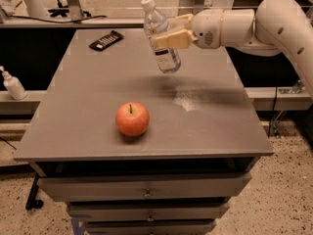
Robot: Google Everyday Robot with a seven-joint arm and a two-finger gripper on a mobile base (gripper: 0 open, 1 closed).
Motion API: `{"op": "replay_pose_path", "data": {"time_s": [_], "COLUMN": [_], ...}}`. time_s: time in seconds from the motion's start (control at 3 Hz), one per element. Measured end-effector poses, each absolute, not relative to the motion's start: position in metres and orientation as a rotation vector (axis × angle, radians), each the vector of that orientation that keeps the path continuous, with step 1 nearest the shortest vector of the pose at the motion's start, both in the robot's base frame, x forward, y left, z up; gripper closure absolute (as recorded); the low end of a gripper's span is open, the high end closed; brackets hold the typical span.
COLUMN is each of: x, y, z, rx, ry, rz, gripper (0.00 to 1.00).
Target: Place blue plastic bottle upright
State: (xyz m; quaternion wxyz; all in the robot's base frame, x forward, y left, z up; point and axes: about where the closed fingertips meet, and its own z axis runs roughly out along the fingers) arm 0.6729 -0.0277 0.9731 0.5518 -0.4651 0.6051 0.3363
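The blue plastic bottle (162, 39) is clear and pale bluish with a white cap at its upper left and a white printed label. It hangs in the air above the back middle of the grey table (88, 106), tilted a little left of upright. My gripper (170, 33) reaches in from the right on a white arm and is shut on the bottle around its upper middle. The bottle's base is well above the tabletop.
A red apple (132, 119) sits near the table's front, left of centre. A black remote (106, 39) lies at the back left. A small white pump bottle (12, 83) stands on a ledge left of the table. Drawers run under the tabletop.
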Motion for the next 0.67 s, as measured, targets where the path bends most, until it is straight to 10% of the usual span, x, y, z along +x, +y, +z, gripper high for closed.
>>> {"op": "replay_pose_path", "data": {"time_s": [0.67], "x": [0.682], "y": [-0.039], "z": [0.938], "rx": [-0.928], "ry": [1.405], "rz": [0.883], "gripper": [1.00]}}
